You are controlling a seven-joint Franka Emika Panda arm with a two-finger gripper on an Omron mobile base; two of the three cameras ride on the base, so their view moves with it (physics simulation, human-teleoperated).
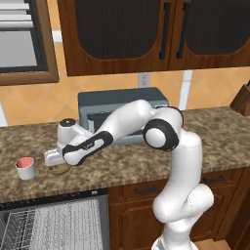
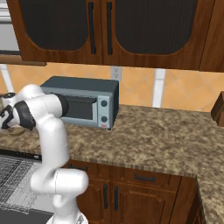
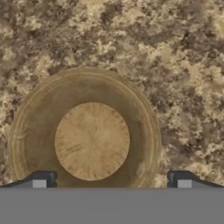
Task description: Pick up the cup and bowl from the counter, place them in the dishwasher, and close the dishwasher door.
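Note:
A tan-brown bowl [image 3: 89, 140] sits on the speckled counter [image 1: 146, 161], straight under my hand. My gripper [image 3: 111, 183] is open, hovering close above the bowl with one fingertip [image 3: 41, 181] at each side of its near rim. From the left base view, the gripper [image 1: 57, 165] points down over the bowl [image 1: 59, 170]. The white cup [image 1: 25, 167] with a pink inside stands upright to the bowl's left. Below the counter, the dishwasher [image 1: 49, 222] is open, white racks showing. The dishwasher door is partly in view, lowered open under the racks.
A grey toaster oven [image 1: 122, 114] stands against the wall behind my arm, also in the right base view as toaster oven [image 2: 83, 103]. Dark wooden cabinets [image 1: 146, 34] hang overhead. A knife block [image 2: 218, 109] sits at the far right. Wooden drawers [image 1: 146, 190] are beside the dishwasher.

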